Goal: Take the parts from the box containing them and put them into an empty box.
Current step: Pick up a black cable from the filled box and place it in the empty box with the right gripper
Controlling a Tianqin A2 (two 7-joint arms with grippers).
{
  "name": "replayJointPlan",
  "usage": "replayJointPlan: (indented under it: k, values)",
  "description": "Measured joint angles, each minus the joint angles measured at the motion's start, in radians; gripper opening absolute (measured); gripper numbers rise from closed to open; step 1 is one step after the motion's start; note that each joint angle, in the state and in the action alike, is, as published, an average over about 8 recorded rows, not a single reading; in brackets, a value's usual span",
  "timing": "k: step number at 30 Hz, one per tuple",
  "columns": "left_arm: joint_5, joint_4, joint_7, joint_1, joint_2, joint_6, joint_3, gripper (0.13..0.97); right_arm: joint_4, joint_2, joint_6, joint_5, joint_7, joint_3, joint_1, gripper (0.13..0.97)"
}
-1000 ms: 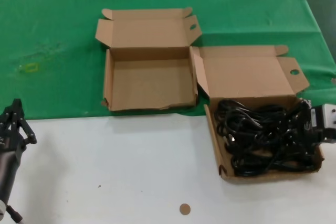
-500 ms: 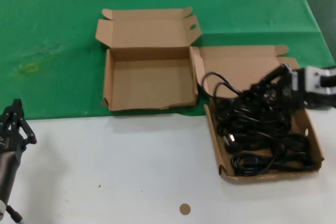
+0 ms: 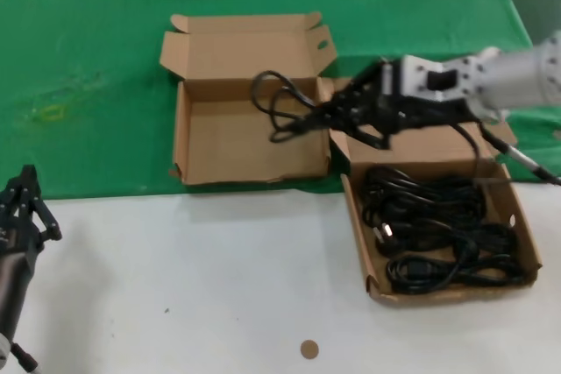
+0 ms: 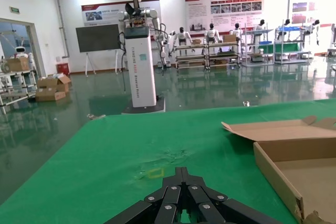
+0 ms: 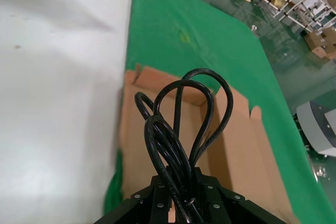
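Observation:
My right gripper (image 3: 326, 116) is shut on a looped black power cord (image 3: 282, 104) and holds it in the air over the right side of the empty cardboard box (image 3: 187, 142). From the wrist, the cord's loops (image 5: 191, 114) stick out ahead of the gripper (image 5: 181, 179) above that box's floor (image 5: 143, 145). Part of the cord trails back toward the right-hand box (image 3: 357, 227), where several more black cords (image 3: 438, 232) lie in a tangle. My left gripper (image 3: 28, 183) is parked at the near left, shut and empty, pointing at the green cloth (image 4: 181, 170).
Both boxes have their lids folded open toward the back. The full one sits across the border of the green cloth (image 3: 96, 59) and the white tabletop (image 3: 193, 278). A small brown disc (image 3: 308, 349) lies on the white surface near the front.
The right gripper has lifted a cord out of the right-hand box and carried it leftward, from the full box to above the empty one. The left arm has not moved.

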Motion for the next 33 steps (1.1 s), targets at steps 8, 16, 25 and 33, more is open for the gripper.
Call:
replayJointPlan:
  k: [8,16,25,33]
  values:
    - [0.000,0.000,0.000,0.000,0.000,0.000,0.000,0.144,-0.202,-0.163,0.044,-0.030,-0.053,-0.046,0.113,0.218]
    - [0.000,0.000,0.000,0.000,0.000,0.000,0.000,0.144,-0.384,-0.287,0.092,-0.036,-0.120,-0.068,0.185,0.218]
    - [0.000,0.000,0.000,0.000,0.000,0.000,0.000,0.144,-0.536,-0.365,0.132,-0.026,-0.185,-0.069,0.232,0.217]
    - [0.000,0.000,0.000,0.000,0.000,0.000,0.000,0.144,-0.592,-0.384,0.164,-0.037,-0.205,-0.074,0.248,0.237]
